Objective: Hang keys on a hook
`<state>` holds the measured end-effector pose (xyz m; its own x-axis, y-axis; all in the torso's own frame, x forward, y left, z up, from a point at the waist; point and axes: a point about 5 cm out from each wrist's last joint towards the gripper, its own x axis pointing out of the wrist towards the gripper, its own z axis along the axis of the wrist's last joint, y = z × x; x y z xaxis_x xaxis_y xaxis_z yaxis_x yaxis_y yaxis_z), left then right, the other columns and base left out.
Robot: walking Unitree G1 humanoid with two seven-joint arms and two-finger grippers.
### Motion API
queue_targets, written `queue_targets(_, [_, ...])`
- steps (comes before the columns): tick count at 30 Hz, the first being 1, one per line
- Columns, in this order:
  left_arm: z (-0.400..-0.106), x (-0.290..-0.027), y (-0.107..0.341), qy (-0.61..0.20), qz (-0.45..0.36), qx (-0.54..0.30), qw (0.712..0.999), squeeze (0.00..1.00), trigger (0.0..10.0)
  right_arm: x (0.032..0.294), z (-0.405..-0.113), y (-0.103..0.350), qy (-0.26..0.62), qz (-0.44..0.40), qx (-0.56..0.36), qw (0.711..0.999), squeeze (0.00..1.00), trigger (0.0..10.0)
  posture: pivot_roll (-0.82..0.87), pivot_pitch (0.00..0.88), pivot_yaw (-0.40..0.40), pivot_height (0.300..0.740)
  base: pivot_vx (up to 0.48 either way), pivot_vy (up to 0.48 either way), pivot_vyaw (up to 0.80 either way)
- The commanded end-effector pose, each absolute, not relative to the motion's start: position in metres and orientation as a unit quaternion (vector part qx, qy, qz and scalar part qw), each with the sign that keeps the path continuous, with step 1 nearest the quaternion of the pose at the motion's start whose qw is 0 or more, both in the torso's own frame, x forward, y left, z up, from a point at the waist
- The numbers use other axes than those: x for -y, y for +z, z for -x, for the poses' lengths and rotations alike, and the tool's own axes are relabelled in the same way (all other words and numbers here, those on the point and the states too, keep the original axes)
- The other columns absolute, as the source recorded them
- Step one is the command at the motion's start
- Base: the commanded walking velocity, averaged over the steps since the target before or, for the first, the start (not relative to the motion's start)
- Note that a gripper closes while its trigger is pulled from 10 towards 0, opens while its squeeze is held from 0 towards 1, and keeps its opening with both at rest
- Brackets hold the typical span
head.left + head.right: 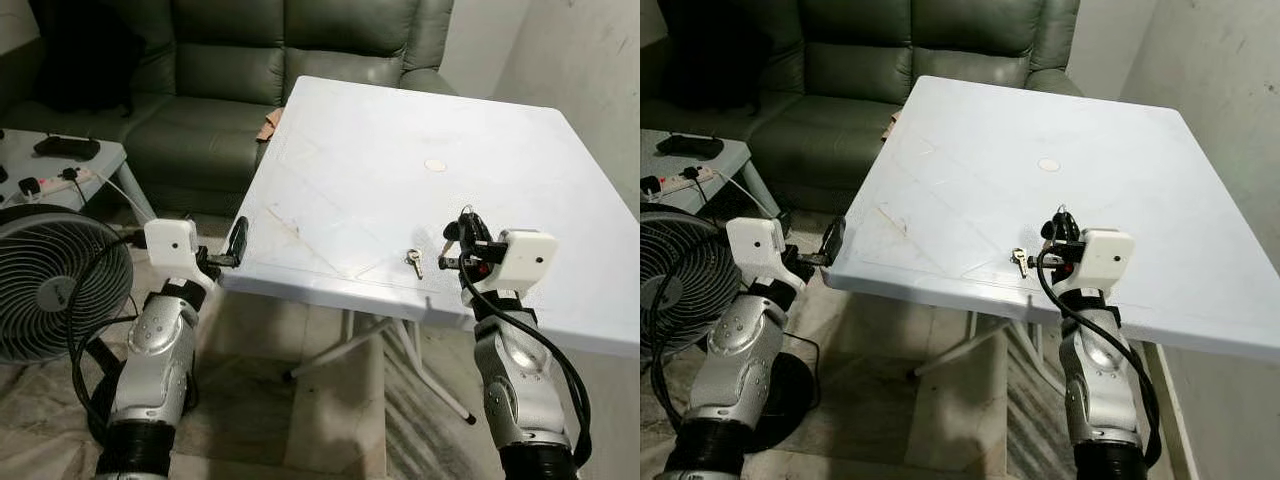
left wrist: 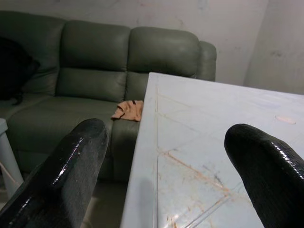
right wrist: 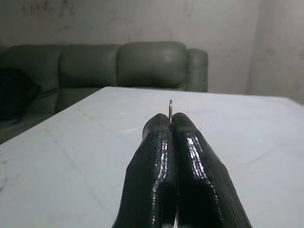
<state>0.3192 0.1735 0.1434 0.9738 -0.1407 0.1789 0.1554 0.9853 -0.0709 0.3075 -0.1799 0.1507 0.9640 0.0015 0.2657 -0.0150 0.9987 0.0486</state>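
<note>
A small silver key (image 1: 412,262) lies on the white table (image 1: 380,130) close to its front edge. Just to the right of it my right gripper (image 1: 463,222) hovers low over the tabletop, fingers pointing toward the sofa. Its fingers (image 3: 156,161) are pressed together, and a thin metal ring (image 3: 170,107) pokes out between their tips. My left gripper (image 1: 238,240) is open at the table's front left corner, one finger (image 2: 71,166) off the edge and the other over the top. A small pale round disc (image 1: 435,165) lies mid-table.
A green sofa (image 1: 230,70) stands behind the table with an orange cloth (image 2: 127,110) on its seat. A floor fan (image 1: 50,280) is at my left, beside a grey side table (image 1: 60,165) with a power strip. A wall runs along the right.
</note>
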Motion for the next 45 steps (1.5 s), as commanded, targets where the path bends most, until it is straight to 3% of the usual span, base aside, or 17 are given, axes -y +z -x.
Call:
queue_targets(1, [-0.322, -0.176, 0.145, -0.066, 0.043, 0.090, 0.993, 0.00, 10.0, 0.181, -0.310, 0.153, -0.002, -0.017, 0.135, 0.991, 0.00, 10.0, -0.01, 0.000, -0.010, 0.740, 0.000, 0.000, 0.00])
queue_targets(6, [-0.323, -0.179, 0.143, -0.057, 0.041, 0.083, 0.994, 0.00, 10.0, 0.180, -0.313, 0.152, -0.009, -0.014, 0.123, 0.992, 0.00, 10.0, -0.01, 0.000, -0.006, 0.740, 0.000, 0.000, -0.09])
queue_targets(20, [-0.324, -0.182, 0.139, -0.042, 0.041, 0.071, 0.996, 0.00, 10.0, 0.172, -0.316, 0.149, 0.002, -0.011, 0.111, 0.994, 0.00, 10.0, 0.00, 0.000, -0.009, 0.740, 0.000, 0.000, -0.76])
queue_targets(27, [-0.324, -0.183, 0.137, -0.035, 0.039, 0.068, 0.996, 0.00, 10.0, 0.170, -0.318, 0.149, 0.006, -0.010, 0.110, 0.994, 0.00, 10.0, 0.01, 0.000, -0.014, 0.740, 0.000, 0.423, -0.76])
queue_targets(45, [-0.322, -0.180, 0.133, -0.042, 0.056, 0.056, 0.996, 0.00, 10.0, 0.169, -0.318, 0.146, 0.011, -0.006, 0.104, 0.994, 0.00, 10.0, 0.02, 0.000, -0.018, 0.740, 0.000, 0.000, -0.76])
